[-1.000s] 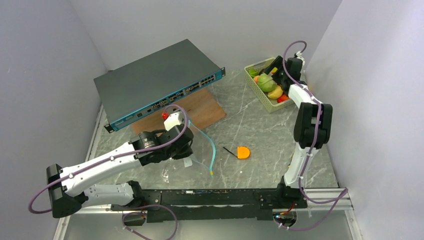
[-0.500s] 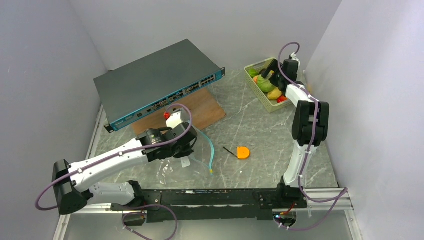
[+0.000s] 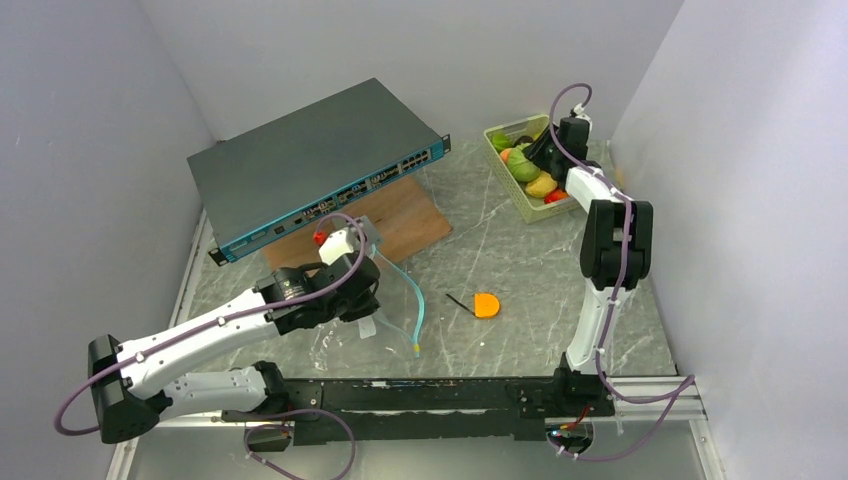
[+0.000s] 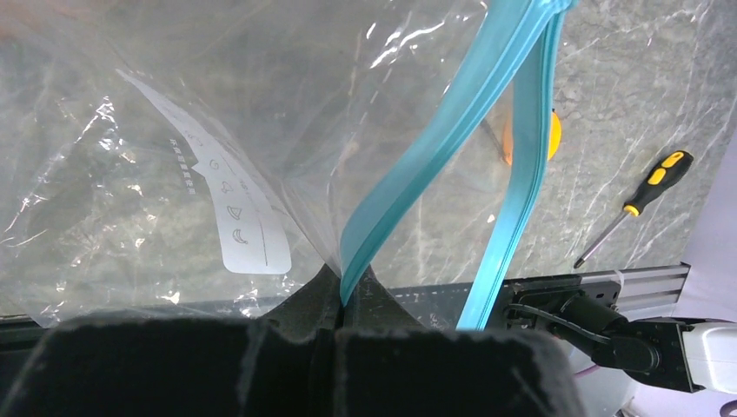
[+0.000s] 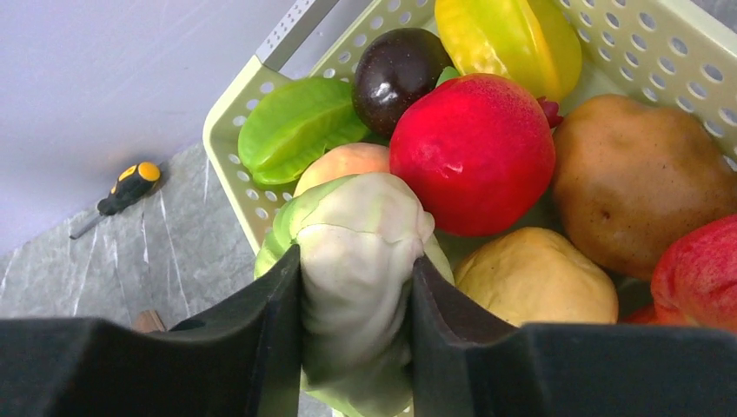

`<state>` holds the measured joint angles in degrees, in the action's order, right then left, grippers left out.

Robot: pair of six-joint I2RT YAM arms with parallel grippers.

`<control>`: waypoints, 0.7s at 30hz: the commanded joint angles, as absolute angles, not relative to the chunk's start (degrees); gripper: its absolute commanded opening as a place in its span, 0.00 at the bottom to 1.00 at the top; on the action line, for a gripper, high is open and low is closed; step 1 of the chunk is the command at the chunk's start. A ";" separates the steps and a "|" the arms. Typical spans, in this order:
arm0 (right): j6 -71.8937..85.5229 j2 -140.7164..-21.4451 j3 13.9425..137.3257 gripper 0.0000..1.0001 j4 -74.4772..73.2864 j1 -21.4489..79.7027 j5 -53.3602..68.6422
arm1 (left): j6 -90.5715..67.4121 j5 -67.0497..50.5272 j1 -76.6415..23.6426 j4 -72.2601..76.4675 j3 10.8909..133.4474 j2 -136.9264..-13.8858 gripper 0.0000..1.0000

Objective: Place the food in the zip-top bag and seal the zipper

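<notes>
Right gripper clamps cabbage; red fruit, peach just behind.

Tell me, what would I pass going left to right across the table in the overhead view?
zip-top bag → its teal zipper → small orange object → basket of food. The network switch and wooden board span the bag's stretch, so they are left out.

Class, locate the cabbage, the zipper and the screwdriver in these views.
cabbage [image 5: 356, 261], right wrist view, pale central leaf.
zipper [image 4: 417, 169], left wrist view, middle of strip.
screwdriver [image 4: 652, 182], left wrist view, handle.
</notes>
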<state>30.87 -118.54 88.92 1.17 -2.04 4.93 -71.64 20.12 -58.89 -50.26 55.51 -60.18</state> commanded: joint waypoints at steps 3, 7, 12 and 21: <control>31.07 -118.36 94.97 0.21 0.27 -1.29 3.95 | -69.88 18.38 -58.36 -47.86 57.19 -61.64 0.00; 30.12 -117.46 97.53 0.06 -3.41 -1.38 3.25 | -67.68 17.68 -57.98 -47.39 57.81 -62.47 0.00; 28.72 -115.09 98.66 0.00 -5.71 -1.36 2.18 | -65.44 15.68 -57.18 -45.71 57.03 -62.40 0.00; 29.23 -103.84 88.16 0.00 -4.26 -1.28 2.89 | -61.36 12.70 -55.77 -44.27 58.56 -63.52 0.00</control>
